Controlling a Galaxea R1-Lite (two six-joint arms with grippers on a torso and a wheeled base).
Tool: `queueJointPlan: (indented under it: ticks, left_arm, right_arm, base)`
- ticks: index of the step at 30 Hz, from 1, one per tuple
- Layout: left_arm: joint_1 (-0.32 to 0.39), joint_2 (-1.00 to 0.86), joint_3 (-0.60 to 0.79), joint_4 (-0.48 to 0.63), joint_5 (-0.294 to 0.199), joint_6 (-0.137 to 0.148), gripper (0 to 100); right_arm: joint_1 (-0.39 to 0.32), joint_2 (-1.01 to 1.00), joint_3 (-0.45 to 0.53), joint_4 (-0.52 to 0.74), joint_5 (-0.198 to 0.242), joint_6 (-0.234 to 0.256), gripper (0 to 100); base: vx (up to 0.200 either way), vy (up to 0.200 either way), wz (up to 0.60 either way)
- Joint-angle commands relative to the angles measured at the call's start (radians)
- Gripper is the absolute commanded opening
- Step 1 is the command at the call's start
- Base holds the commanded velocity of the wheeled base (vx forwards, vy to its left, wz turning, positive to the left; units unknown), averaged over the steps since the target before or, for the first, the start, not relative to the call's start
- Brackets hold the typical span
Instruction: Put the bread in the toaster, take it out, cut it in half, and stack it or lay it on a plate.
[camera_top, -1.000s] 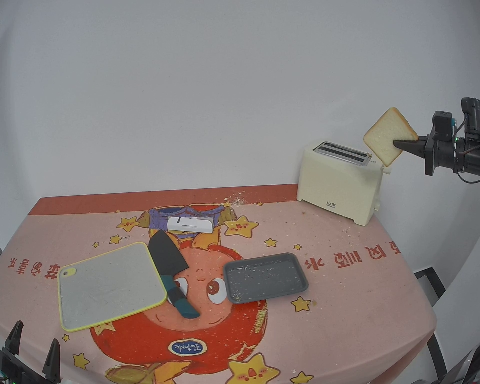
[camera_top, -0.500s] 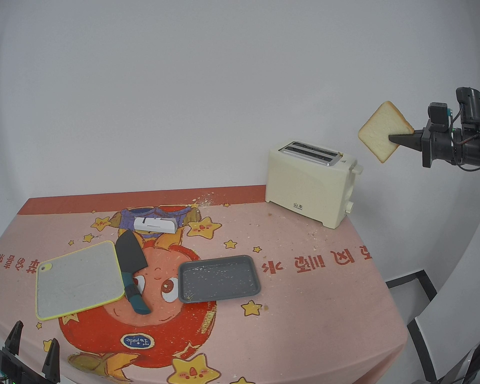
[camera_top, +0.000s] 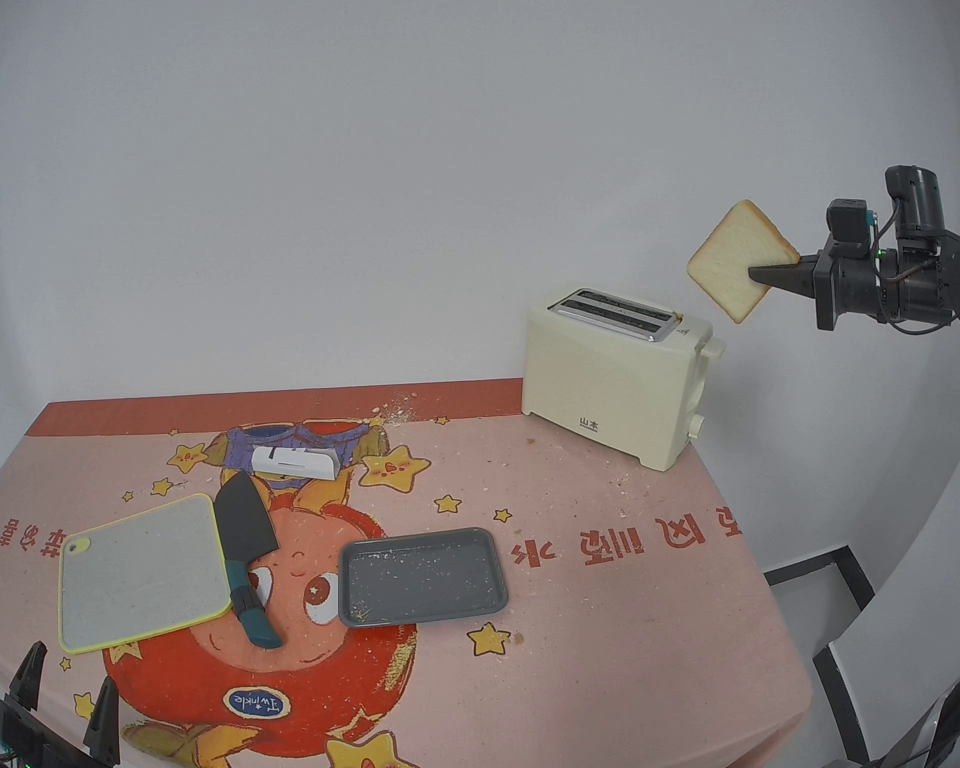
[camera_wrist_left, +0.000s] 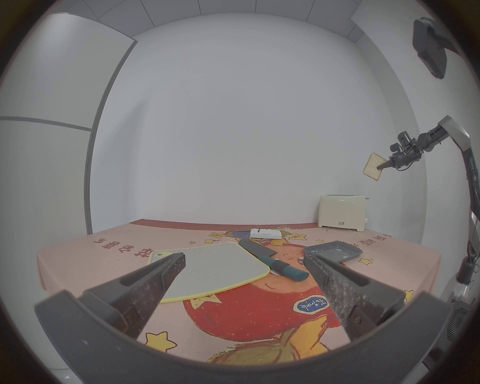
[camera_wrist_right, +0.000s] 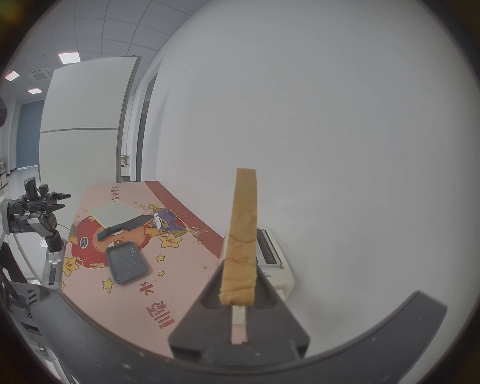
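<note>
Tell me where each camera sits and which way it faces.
Head view: on the head, facing forward and down at the table; shows the right gripper holding bread beside the toaster, and the left gripper.
Left wrist view: low at the table's near edge, facing across the cutting board; its open fingers show.
Right wrist view: high, facing along the edge-on bread down at the toaster; its fingers show.
Shared: both wrist views show knife and tray.

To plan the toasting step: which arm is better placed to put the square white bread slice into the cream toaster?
Right. The right gripper holds the square white bread slice above and beside the cream toaster; the open left gripper is far off, near the green-edged cutting board.
</note>
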Motion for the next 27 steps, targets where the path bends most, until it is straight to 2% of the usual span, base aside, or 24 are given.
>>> queueJointPlan:
  ticks: [1, 3, 16, 27]
  left_arm:
    - [0.001, -0.002, 0.018, -0.001, 0.001, -0.002, 100]
    - [0.001, -0.002, 0.018, -0.001, 0.001, -0.001, 100]
    - [0.001, -0.002, 0.018, -0.001, 0.001, 0.001, 100]
    - [0.000, -0.002, 0.018, -0.001, 0.001, 0.001, 100]
  right_arm:
    - [0.013, 0.042, -0.020, -0.001, -0.004, 0.000, 0]
    - [0.018, 0.053, -0.031, -0.001, -0.004, 0.000, 0]
    - [0.035, 0.097, -0.072, -0.001, -0.019, 0.004, 0]
    - [0.068, 0.202, -0.174, -0.004, -0.019, 0.006, 0]
  base:
    - [0.200, 0.000, 0.00]
    - [0.200, 0.000, 0.00]
    - [0.000, 0.000, 0.00]
    - [0.000, 0.000, 0.00]
